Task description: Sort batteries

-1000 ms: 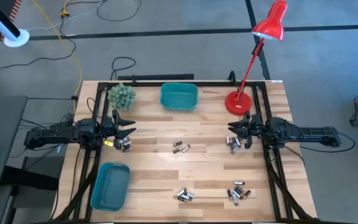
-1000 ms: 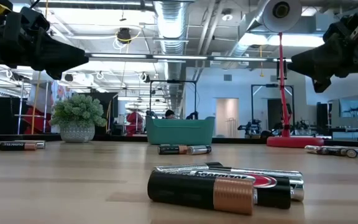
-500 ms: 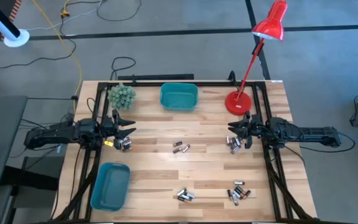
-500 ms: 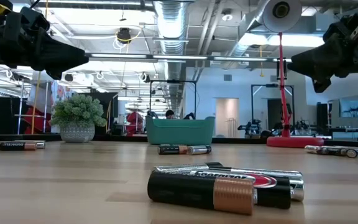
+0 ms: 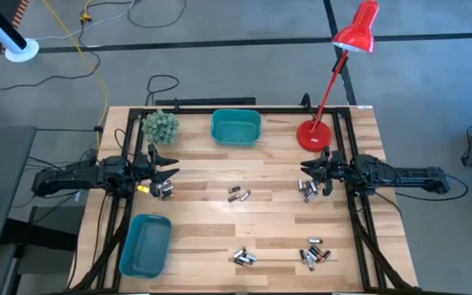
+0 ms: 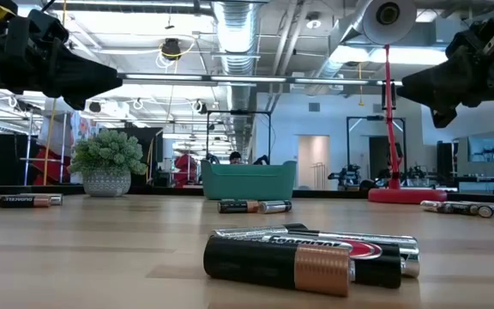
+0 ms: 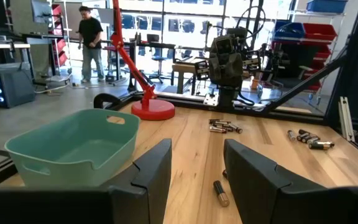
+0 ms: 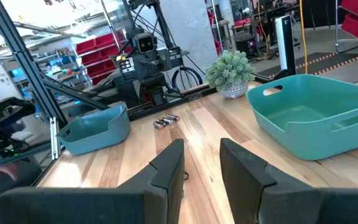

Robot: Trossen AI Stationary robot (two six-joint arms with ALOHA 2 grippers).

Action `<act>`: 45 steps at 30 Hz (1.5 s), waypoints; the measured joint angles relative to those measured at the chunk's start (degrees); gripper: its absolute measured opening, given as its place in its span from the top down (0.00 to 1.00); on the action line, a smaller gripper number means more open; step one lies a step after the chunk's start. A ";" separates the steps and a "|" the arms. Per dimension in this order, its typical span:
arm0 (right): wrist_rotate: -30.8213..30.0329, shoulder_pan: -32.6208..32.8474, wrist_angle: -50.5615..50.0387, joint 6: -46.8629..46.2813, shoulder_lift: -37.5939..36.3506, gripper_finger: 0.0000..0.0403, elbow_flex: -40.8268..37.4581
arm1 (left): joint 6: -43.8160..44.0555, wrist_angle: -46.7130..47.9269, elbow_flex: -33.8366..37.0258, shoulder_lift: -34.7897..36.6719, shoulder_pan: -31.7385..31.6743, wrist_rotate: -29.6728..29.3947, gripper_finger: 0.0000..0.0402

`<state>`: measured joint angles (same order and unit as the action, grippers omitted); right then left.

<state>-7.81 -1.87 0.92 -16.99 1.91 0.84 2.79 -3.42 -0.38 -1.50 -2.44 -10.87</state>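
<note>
Batteries lie flat on the table in several small groups: three at mid-table [image 5: 238, 194], a heap [image 5: 310, 192] under my right gripper, two heaps at the near edge [image 5: 244, 257] [image 5: 314, 254], and a few [image 5: 164, 190] by my left gripper. My left gripper [image 5: 169, 174] hovers open at the table's left side, and its wrist view shows one battery [image 7: 220, 193] lying ahead between its fingers [image 7: 197, 177]. My right gripper [image 5: 306, 177] hovers open at the right side [image 8: 202, 165]. Both hang well above the wood in the low view [image 6: 101, 81] [image 6: 414, 86].
One teal bin [image 5: 236, 128] stands at the far middle, another [image 5: 145, 244] at the near left corner. A potted plant [image 5: 161, 125] sits far left and a red desk lamp [image 5: 311, 135] far right. Bare wood lies between the battery groups. A person stands in the room beyond [image 7: 92, 40].
</note>
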 joint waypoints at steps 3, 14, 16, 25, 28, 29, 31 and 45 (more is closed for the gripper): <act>0.00 0.00 -0.01 0.00 0.00 0.70 0.00 | 0.00 -0.02 0.00 0.00 0.01 0.00 0.64; 0.00 0.00 0.01 0.00 0.00 0.70 0.00 | 0.00 -0.02 0.00 0.00 0.01 -0.01 0.64; 0.00 0.00 -0.01 0.00 0.00 0.70 0.00 | 0.00 -0.01 0.00 0.01 0.01 0.00 0.64; 0.00 0.00 0.00 0.00 0.00 0.70 0.00 | 0.00 -0.02 0.00 0.00 -0.01 -0.01 0.64; 0.00 0.00 -0.01 0.00 0.00 0.70 0.00 | 0.00 0.00 0.00 0.00 -0.01 -0.02 0.64; 0.00 0.02 -0.01 0.00 0.00 0.70 -0.02 | 0.00 0.00 0.00 0.00 0.01 0.00 0.64; 0.00 0.02 0.00 0.00 0.00 0.70 -0.01 | 0.02 -0.02 0.00 0.02 0.00 0.00 0.64; -0.22 -1.07 4.29 -1.83 0.00 0.70 -0.26 | 0.00 0.00 0.00 0.02 -0.01 0.00 0.64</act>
<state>-8.03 -2.94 5.21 -18.82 1.91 0.58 2.79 -3.42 -0.38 -1.48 -2.46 -10.87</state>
